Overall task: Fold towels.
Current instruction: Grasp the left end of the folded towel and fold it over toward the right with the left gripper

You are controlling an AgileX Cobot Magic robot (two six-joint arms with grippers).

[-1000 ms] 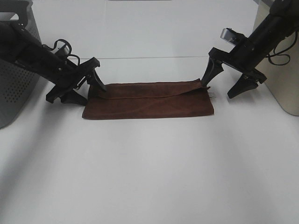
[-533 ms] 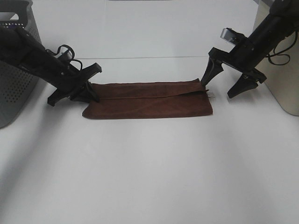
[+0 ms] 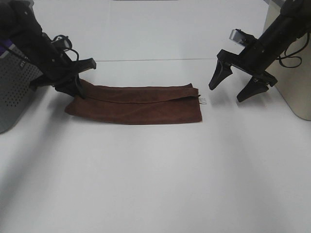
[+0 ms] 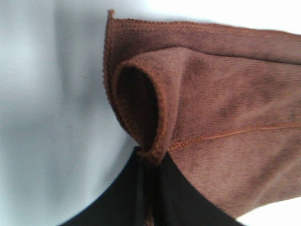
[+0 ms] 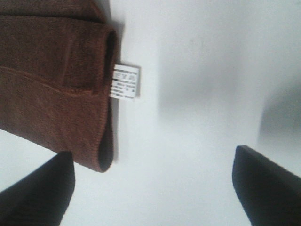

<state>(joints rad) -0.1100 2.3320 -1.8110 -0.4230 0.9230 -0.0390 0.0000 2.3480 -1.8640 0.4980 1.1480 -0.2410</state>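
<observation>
The dark reddish-brown towel (image 3: pixel 136 103) lies folded into a long strip on the white table, with its small white tag (image 3: pixel 203 101) at the right end. My left gripper (image 3: pixel 73 88) is shut on the towel's left end; in the left wrist view the fingers (image 4: pixel 155 193) pinch a bunched fold of the towel (image 4: pixel 225 122). My right gripper (image 3: pixel 238 87) is open and empty, just right of the towel's right end. In the right wrist view the tag (image 5: pixel 125 81) and the towel's end (image 5: pixel 51 89) lie apart from the open fingertips (image 5: pixel 37 193).
A grey perforated bin (image 3: pixel 14 87) stands at the far left behind my left arm. A beige container (image 3: pixel 291 63) stands at the far right behind my right arm. The white table (image 3: pixel 155 179) stretches in front of the towel.
My left gripper has closed on the towel's left end and pulled it left, so the whole towel slid left. The right end has come away from my right gripper, which has stayed put and open.
</observation>
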